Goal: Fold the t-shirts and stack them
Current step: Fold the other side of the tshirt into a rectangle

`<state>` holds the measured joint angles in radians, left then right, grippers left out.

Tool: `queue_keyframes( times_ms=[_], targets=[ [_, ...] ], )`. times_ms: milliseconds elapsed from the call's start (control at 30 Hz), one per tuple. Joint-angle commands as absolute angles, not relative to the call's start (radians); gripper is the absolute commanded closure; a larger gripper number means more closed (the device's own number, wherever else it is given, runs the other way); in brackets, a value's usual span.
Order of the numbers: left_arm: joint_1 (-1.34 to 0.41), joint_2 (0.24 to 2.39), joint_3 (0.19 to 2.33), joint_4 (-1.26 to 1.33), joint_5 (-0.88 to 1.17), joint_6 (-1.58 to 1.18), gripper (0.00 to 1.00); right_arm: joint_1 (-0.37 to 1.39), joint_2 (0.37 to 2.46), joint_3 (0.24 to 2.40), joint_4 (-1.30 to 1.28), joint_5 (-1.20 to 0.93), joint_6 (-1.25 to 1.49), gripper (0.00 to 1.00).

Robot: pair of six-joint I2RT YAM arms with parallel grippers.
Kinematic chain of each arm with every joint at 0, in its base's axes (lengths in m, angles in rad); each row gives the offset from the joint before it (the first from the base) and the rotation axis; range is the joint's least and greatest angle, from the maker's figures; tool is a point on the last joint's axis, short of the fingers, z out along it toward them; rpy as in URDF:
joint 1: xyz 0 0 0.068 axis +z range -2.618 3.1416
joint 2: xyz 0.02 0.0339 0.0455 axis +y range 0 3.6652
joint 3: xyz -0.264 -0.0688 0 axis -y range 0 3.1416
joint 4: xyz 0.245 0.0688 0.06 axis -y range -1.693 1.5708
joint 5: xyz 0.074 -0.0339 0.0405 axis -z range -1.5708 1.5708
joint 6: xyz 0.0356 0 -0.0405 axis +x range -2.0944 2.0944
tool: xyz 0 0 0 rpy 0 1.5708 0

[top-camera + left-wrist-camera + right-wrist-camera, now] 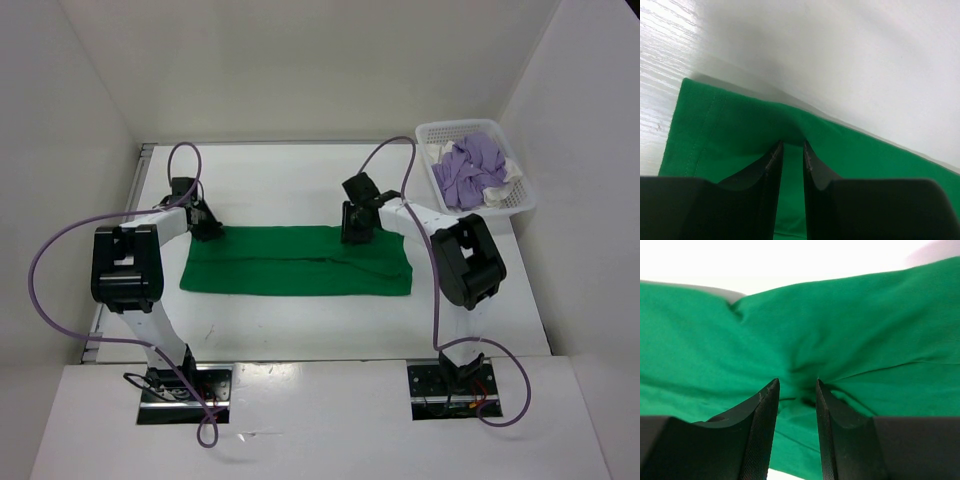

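Green t-shirt mid-fold: the lengthwise fold looks done and the cross-fold is not yet made.

The green t-shirt (296,262) lies as a long band across the middle of the table (300,330), parallel to its far edge. The left fingers (767,175) are nearly closed, resting on the cloth near the band's far-left corner. The right fingers (762,415) stand apart over a pucker in from its far edge and clamp nothing. The next move probably calls for gripping one end and carrying it over the other. The purple t-shirt (470,168) and white t-shirt (498,192) sit in the basket (522,205) at the far right corner.
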<state>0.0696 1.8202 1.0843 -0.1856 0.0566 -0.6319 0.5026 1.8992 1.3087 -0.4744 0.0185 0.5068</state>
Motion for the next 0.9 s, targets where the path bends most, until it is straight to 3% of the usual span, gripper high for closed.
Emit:
queue_keyframes(
  times_ms=[0, 200, 300, 367, 467, 867],
  targets=[
    [0.074, 1.836, 1.111, -0.164, 0.046, -0.618, 0.7, 0.503, 1.858, 1.29, -0.494, 0.097, 0.505, 0.59],
    [0.074, 1.836, 1.111, -0.155, 0.046, -0.618, 0.7, 0.512, 1.847, 1.269, -0.494, 0.138, 0.505, 0.57],
    [0.074, 1.836, 1.12, -0.155, 0.046, -0.618, 0.7, 0.512, 1.847, 1.259, -0.494, 0.107, 0.505, 0.64],
    [0.074, 1.836, 1.12, -0.155, 0.055, -0.618, 0.7, 0.512, 1.847, 1.259, -0.494, 0.092, 0.505, 0.8],
    [0.074, 1.836, 1.12, -0.146, 0.055, -0.618, 0.7, 0.525, 1.813, 1.27, -0.532, 0.092, 0.505, 0.9],
    [0.074, 1.836, 1.129, -0.137, 0.064, -0.627, 0.7, 0.682, 1.647, 1.085, -0.6, -0.083, 0.65, 0.96]
  ],
)
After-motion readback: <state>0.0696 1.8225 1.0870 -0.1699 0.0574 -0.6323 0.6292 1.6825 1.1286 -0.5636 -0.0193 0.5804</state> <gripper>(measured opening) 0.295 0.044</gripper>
